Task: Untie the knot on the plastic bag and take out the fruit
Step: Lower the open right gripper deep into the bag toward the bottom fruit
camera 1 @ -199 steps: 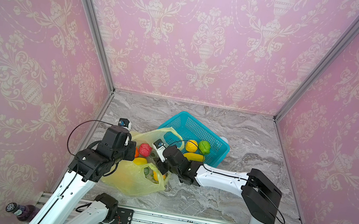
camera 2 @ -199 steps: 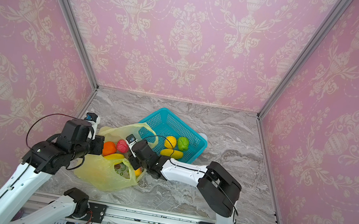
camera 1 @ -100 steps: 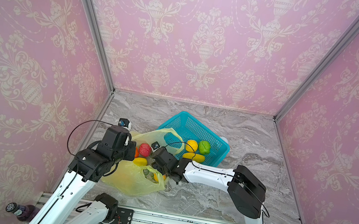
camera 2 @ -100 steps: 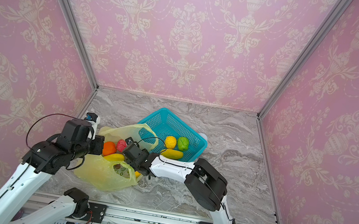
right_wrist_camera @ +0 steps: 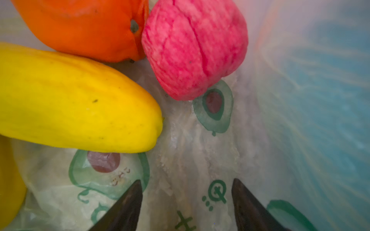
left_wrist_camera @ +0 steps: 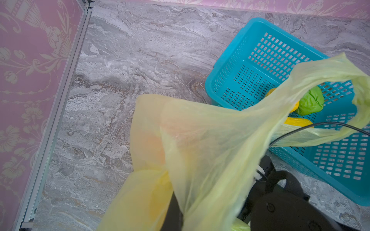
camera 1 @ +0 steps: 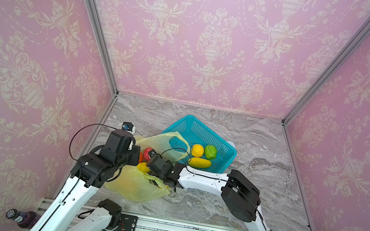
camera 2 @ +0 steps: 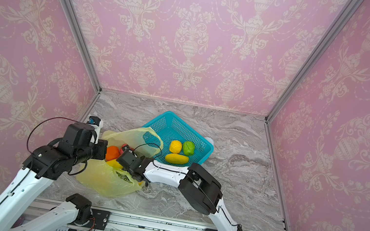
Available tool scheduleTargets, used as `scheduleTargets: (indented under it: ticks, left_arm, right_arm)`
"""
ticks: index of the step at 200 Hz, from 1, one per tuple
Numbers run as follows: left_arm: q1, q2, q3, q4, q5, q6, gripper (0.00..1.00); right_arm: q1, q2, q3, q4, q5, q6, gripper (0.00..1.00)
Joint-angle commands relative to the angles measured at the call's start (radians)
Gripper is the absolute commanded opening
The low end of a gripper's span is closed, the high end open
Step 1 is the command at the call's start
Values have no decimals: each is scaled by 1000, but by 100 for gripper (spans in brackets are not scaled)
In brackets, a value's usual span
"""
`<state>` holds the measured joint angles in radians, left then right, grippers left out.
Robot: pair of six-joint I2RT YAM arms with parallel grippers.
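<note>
Inside the bag (camera 1: 138, 185), the right gripper (right_wrist_camera: 186, 181) gapes empty near fruit (right_wrist_camera: 194, 46) still to lift; the left gripper (camera 1: 133, 156), clamped shut, holds the bag's rim. The knot is undone (mouth open); three pieces lie in the basket (camera 1: 205, 127) alongside.

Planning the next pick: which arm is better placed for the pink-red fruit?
Right: right gripper is open inside the plastic bag, facing the pink-red fruit; left gripper is shut on the bag.

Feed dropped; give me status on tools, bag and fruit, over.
Left tool shut on plastic bag. Right tool open, empty, inside bag. Pink-red fruit, orange, long yellow ahead, unobstructed.
</note>
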<state>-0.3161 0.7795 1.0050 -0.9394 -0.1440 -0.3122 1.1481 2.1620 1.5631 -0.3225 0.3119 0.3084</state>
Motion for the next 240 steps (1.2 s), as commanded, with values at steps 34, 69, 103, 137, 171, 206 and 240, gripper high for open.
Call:
scheduleTargets:
  ticks: [34, 69, 103, 137, 171, 206, 240]
  left_arm:
    - [8, -8, -8, -5, -13, -15, 0]
    - [8, -9, -8, -5, -14, -15, 0]
    - [8, -9, -8, -5, -14, -15, 0]
    - [9, -7, -8, -5, -12, -15, 0]
    - [8, -1, -8, -5, -12, -13, 0]
    - [9, -6, -8, -4, -10, -13, 0]
    - [7, -20, -9, -3, -8, -15, 0]
  right_arm:
    - [-1, -47, -44, 38, -33, 21, 49]
    - [-1, -136, -86, 83, -28, 17, 42]
    - [-1, -263, -136, 143, 0, -16, 35]
    - [-2, -396, -215, 258, 25, -63, 30]
    - [-1, -428, -278, 283, 13, -37, 31]
    - [-2, -353, -307, 229, 10, 84, 35]
    - [-2, -304, -291, 171, 50, 128, 39]
